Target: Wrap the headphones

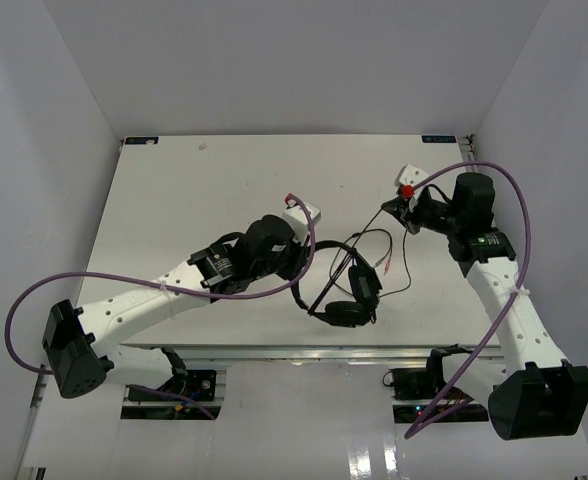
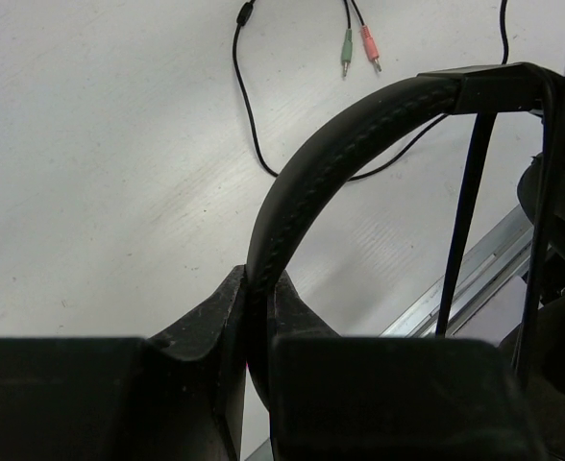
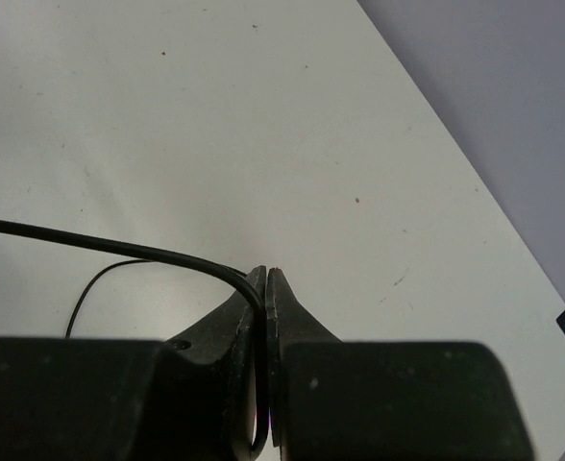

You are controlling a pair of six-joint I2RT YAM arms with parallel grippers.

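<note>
White walls (image 1: pixel 274 60) enclose a white counter (image 1: pixel 194 200). Black over-ear headphones with padded earcups (image 1: pixel 349 312) are by its near edge, around the middle. The left wrist view shows the left pincer (image 2: pixel 257 288) clenched on the padded headband (image 2: pixel 311 163), with the red and green plugs (image 2: pixel 357 48) lying loose beyond. The right wrist view shows the right pincer (image 3: pixel 265 279) pinching the thin black cable (image 3: pixel 119 248), nearer the far right corner.

Black headphones (image 1: pixel 349 305), headband with a stitched seam; thin black cable (image 2: pixel 248 115); green plug (image 2: pixel 345 46) and pink-red plug (image 2: pixel 368 43); white table (image 1: pixel 194 200), faintly speckled; purple robot cables (image 1: pixel 74 277); white arm links (image 1: pixel 134 305) with black joints; red knob (image 1: pixel 406 191); black left gripper (image 2: pixel 257 279) and right gripper (image 3: pixel 266 274).
</note>
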